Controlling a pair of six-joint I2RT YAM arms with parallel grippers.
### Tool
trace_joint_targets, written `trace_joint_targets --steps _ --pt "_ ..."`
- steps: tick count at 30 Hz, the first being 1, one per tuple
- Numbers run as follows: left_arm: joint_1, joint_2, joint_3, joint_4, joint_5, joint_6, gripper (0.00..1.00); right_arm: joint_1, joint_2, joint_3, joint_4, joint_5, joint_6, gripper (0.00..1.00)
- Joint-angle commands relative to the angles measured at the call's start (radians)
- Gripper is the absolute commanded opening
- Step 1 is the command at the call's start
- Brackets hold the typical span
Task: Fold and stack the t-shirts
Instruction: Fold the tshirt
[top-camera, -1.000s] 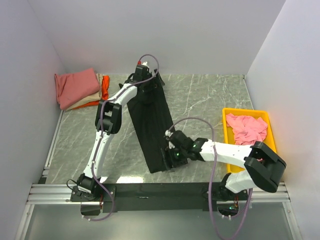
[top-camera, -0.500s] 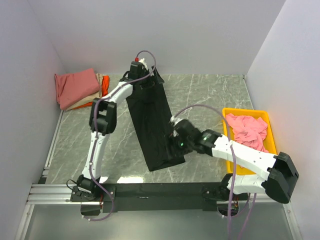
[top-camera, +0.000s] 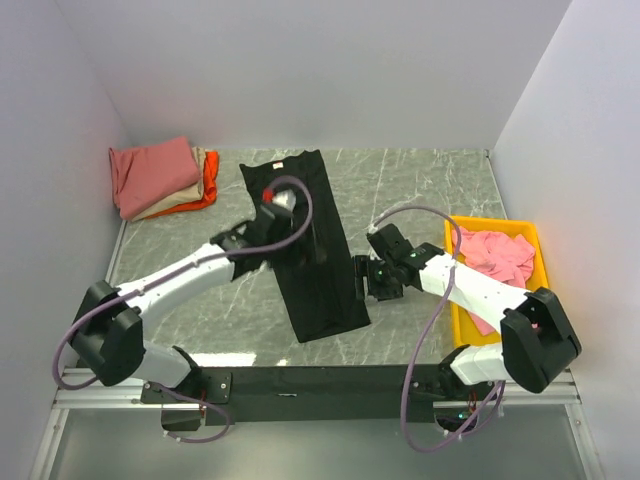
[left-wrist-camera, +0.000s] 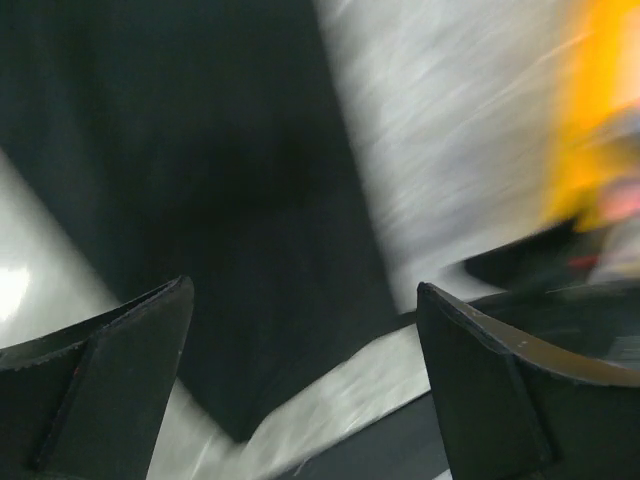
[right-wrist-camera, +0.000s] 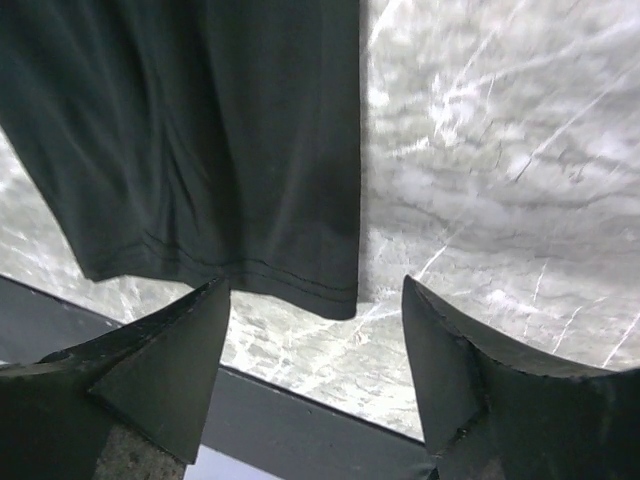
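The black t-shirt (top-camera: 312, 250), folded into a long narrow strip, lies flat on the marble table from the back centre to the near edge. My left gripper (top-camera: 308, 255) hovers over its middle, open and empty; the blurred left wrist view shows the black cloth (left-wrist-camera: 230, 180) below my left gripper (left-wrist-camera: 300, 380). My right gripper (top-camera: 364, 282) is open and empty just right of the strip's near end; in the right wrist view my right gripper (right-wrist-camera: 315, 370) is near the hem (right-wrist-camera: 250, 150). Dusty-red (top-camera: 153, 172), beige (top-camera: 170, 208) and orange (top-camera: 209, 180) folded shirts are stacked at the back left.
A yellow bin (top-camera: 462, 300) at the right edge holds a crumpled pink shirt (top-camera: 492, 256). White walls close the left, back and right sides. A black rail (top-camera: 320, 382) runs along the near edge. The bin shows as a blur in the left wrist view (left-wrist-camera: 590, 110).
My left gripper came away from the shirt's far end and swung back to the middle. My right gripper moved a little right and toward the back, off the cloth.
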Motion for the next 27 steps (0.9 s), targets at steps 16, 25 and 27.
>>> trace_joint_targets --steps 16,25,27 --pt "-0.171 -0.019 -0.336 -0.068 0.097 -0.325 0.62 -0.006 0.117 -0.083 0.115 -0.112 -0.019 0.63" --pt "-0.194 0.01 -0.351 -0.035 0.14 -0.331 0.59 -0.005 0.127 -0.102 0.123 -0.129 -0.014 0.57" --pt "-0.199 0.041 -0.349 -0.054 0.14 -0.334 0.55 -0.005 0.124 -0.105 0.11 -0.123 -0.021 0.56"
